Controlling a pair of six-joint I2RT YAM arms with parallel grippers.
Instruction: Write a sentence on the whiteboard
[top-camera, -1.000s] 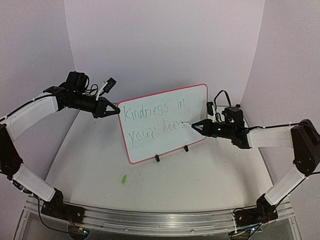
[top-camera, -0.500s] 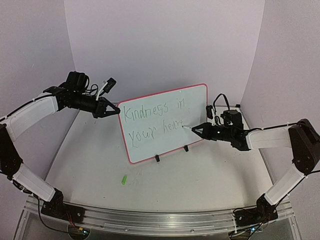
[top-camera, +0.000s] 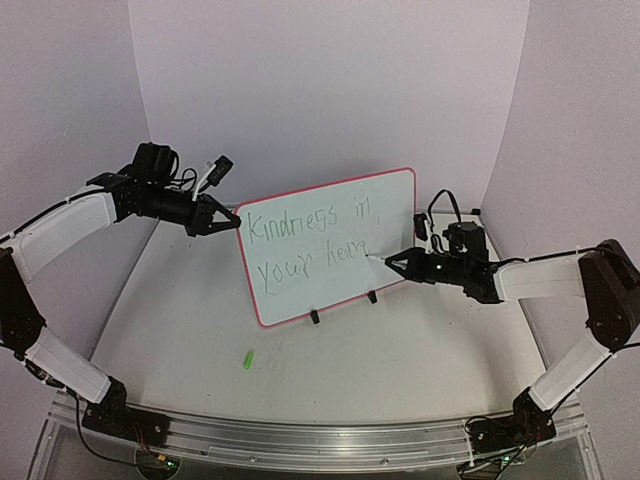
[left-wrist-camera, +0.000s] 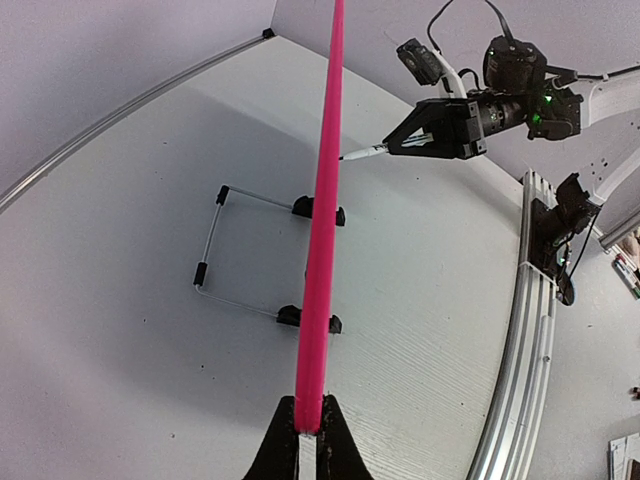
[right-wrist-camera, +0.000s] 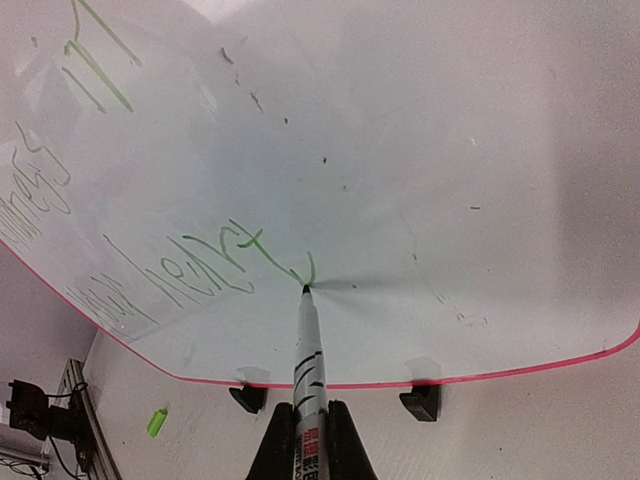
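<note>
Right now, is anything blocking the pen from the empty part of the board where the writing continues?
Nothing visible does. The marker in the right gripper touches the whiteboard just past the sentence, and the surface beyond is unwritten.

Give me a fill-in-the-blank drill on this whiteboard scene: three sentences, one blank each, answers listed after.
1. The right gripper is shut on a ____ whose tip touches the whiteboard.
2. The left gripper is clamped on the whiteboard's ____ edge, as the top camera sees it.
3. The sentence is written in thin ____ ink.

Missing words: marker; left; green.
</note>
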